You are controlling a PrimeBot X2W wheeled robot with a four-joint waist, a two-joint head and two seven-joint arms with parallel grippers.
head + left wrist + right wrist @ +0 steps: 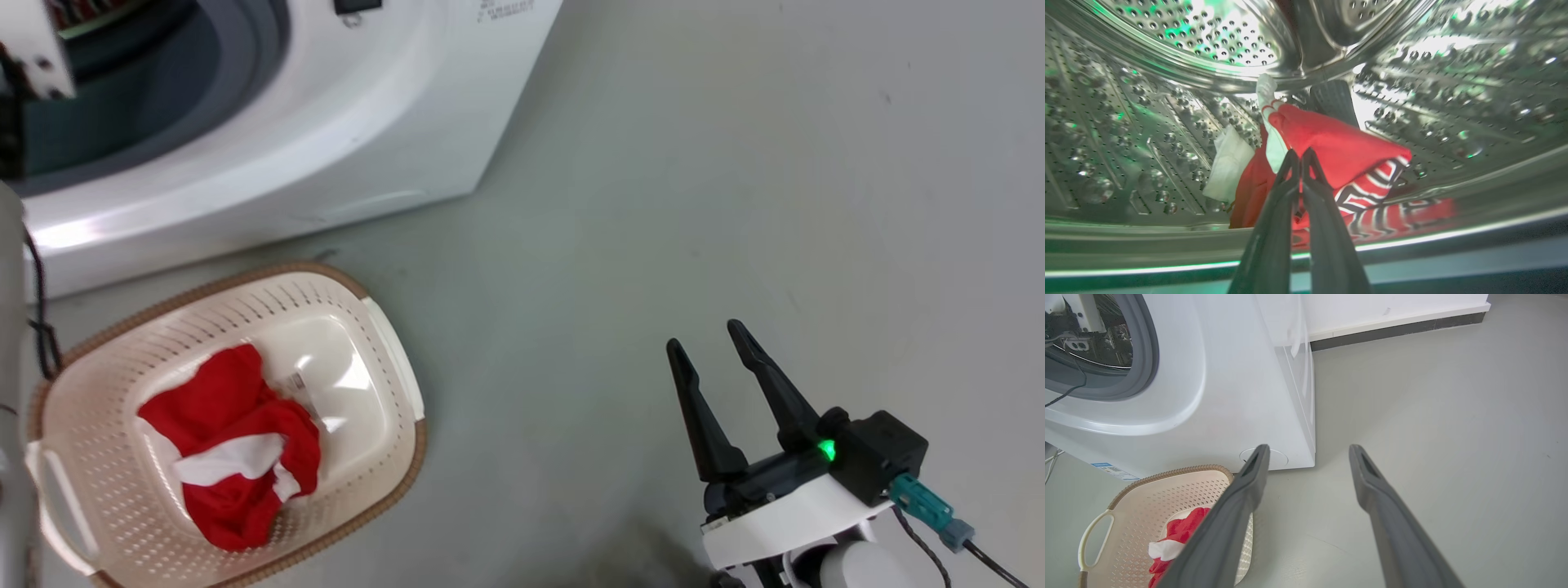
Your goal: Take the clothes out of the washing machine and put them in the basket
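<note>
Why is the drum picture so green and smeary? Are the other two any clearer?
Left wrist view: green light glints off the drum, the wide lens bends its walls, and the left gripper is blurred up close. Head view: sharp, with glare on the basket and the machine. Right wrist view: even light, right gripper slightly soft.

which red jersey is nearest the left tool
The striped jersey inside the steel drum: the left tool points right at its red fold. The other jersey lies in the cream basket on the floor.
</note>
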